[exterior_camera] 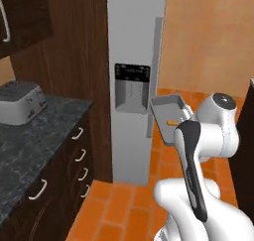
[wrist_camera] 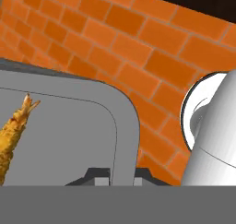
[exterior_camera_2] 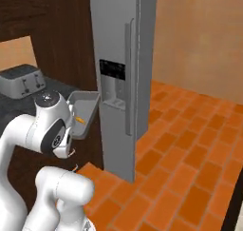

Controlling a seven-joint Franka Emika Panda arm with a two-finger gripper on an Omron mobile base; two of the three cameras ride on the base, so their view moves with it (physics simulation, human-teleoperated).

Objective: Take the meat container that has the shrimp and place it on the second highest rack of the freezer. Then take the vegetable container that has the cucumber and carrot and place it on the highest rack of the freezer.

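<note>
My gripper (wrist_camera: 122, 174) is shut on the rim of the grey meat container (wrist_camera: 69, 126), with one finger on each side of its wall. The orange shrimp (wrist_camera: 11, 131) lies inside it. From the base views the tilted meat container (exterior_camera: 168, 116) (exterior_camera_2: 83, 106) hangs in the air just in front of the freezer (exterior_camera: 131, 46) (exterior_camera_2: 116, 35), with the shrimp (exterior_camera: 173, 122) (exterior_camera_2: 80, 118) showing in it. The freezer doors are closed, so its racks are hidden. The vegetable container with the cucumber and carrot is out of view.
The freezer's long vertical handle (exterior_camera: 157, 61) and dark dispenser panel (exterior_camera: 132, 86) face me. A silver toaster (exterior_camera: 20, 102) stands on the dark stone counter (exterior_camera: 30, 141) to the left, above drawers. Orange brick floor (exterior_camera_2: 190, 144) stretches to the right.
</note>
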